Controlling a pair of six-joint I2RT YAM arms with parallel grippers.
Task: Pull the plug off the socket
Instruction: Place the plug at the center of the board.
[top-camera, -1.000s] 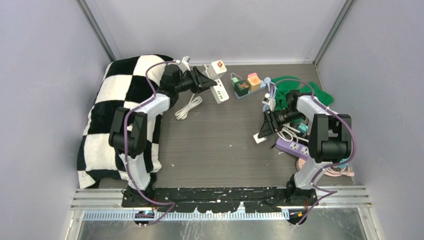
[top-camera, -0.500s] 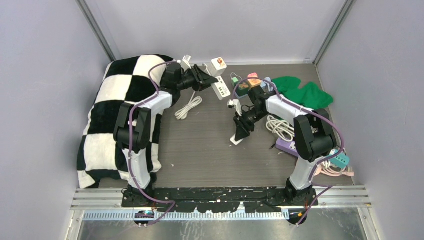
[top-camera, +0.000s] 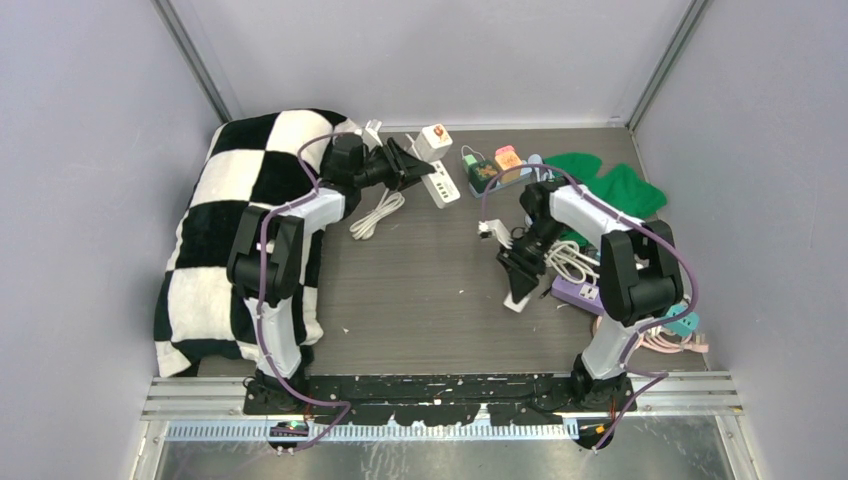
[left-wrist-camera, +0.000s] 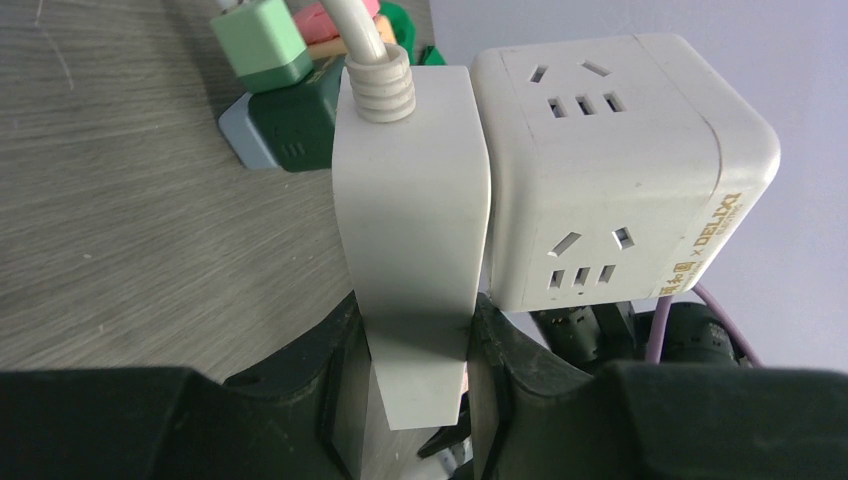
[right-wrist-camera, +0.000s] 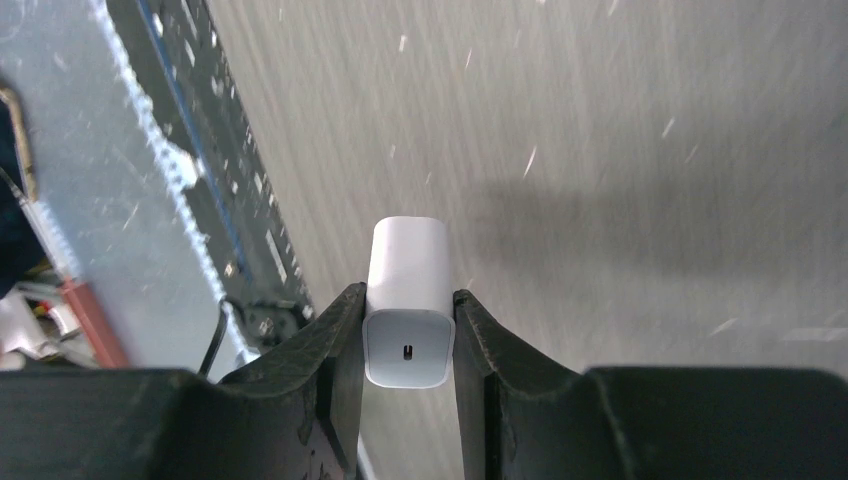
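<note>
1. Left jaws: narrowly parted and clamped on the flat sides of the white power strip (left-wrist-camera: 412, 230), judged an anchoring hold. The cube socket (left-wrist-camera: 610, 160) touches the strip's side.
2. Right jaws: closed tight on the white plug (right-wrist-camera: 408, 300), its port end facing the wrist camera.
3. Plug location: well apart from the cube socket, held over the surface (top-camera: 400, 290). Separation judged complete.
4. Marking: the cube socket reads "DELIXI"; adjoining characters are illegible.
</note>
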